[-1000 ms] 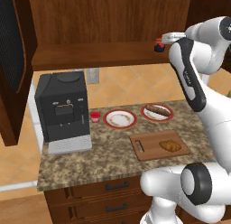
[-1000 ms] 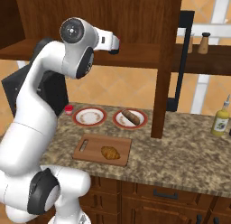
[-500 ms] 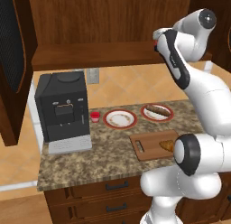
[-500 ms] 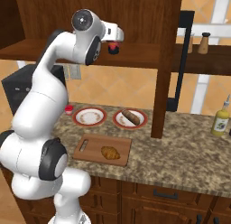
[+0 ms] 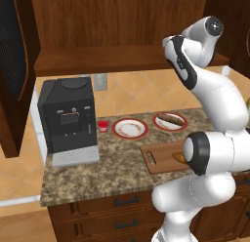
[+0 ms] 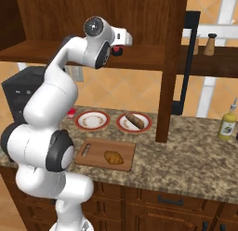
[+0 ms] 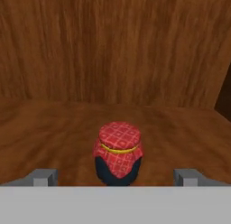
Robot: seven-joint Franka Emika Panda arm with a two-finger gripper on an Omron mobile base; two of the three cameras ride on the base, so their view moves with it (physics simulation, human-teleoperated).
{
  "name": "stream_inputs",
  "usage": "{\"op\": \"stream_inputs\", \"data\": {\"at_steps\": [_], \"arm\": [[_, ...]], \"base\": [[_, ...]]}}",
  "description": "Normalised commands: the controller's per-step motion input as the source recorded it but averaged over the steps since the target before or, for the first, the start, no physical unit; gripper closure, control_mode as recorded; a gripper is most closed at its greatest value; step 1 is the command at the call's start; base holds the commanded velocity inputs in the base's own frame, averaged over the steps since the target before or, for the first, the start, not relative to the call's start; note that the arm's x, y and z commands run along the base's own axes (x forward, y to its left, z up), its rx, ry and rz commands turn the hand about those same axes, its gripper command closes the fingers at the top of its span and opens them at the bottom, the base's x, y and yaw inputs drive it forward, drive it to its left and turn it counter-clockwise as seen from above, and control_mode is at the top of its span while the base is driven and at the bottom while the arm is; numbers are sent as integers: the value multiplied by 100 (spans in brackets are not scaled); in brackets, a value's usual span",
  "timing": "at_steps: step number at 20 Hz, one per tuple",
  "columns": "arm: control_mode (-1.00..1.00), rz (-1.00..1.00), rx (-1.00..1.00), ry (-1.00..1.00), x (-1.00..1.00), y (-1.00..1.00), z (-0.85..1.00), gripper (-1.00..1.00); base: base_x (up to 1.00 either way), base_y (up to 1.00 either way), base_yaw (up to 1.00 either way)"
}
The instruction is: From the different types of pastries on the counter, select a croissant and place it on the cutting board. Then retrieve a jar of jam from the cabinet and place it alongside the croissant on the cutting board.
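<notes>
The jar of jam (image 7: 118, 153), dark with a red checked lid, stands upright on the cabinet shelf (image 7: 49, 128). My gripper (image 7: 116, 178) is open, its fingertips (image 7: 45, 177) wide apart on either side of the jar and not touching it. From the right base view the gripper (image 6: 121, 45) reaches into the cabinet (image 6: 139, 16) at the jar (image 6: 117, 50). The croissant (image 6: 114, 157) lies on the cutting board (image 6: 93, 150). In the left base view my arm partly covers the cutting board (image 5: 161, 158) and the croissant (image 5: 179, 157).
A longer dark pastry (image 6: 135, 120) lies on a red-rimmed plate, beside an empty plate (image 6: 93, 119). A small red cup (image 5: 102, 125) and a black coffee machine (image 5: 68, 119) stand to the left. A cabinet post (image 6: 165, 85) meets the counter; a yellow bottle (image 6: 228, 125) stands far right.
The arm's upper links have swung and its elbow has shifted, while the hand has stayed at the shelf by the jar. The croissant and board have not moved.
</notes>
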Motion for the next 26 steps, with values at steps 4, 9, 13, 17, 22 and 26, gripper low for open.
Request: {"op": "stream_inputs", "data": {"at_steps": [4, 9, 13, 17, 22, 26], "arm": [[-100, 0, 5, 0, 49, 0, -7, -100], [-100, 0, 2, 0, 43, 0, -12, -100], [-100, 0, 0, 0, 39, 0, -21, -100], [-100, 0, 0, 0, 26, 0, -28, 100], [-100, 0, 0, 0, 16, 0, -16, 100], [-100, 0, 0, 0, 1, 0, -1, 100]], "base": [[0, 0, 0], [0, 0, 0], [0, 0, 0], [0, 0, 0], [0, 0, 0], [0, 0, 0]]}}
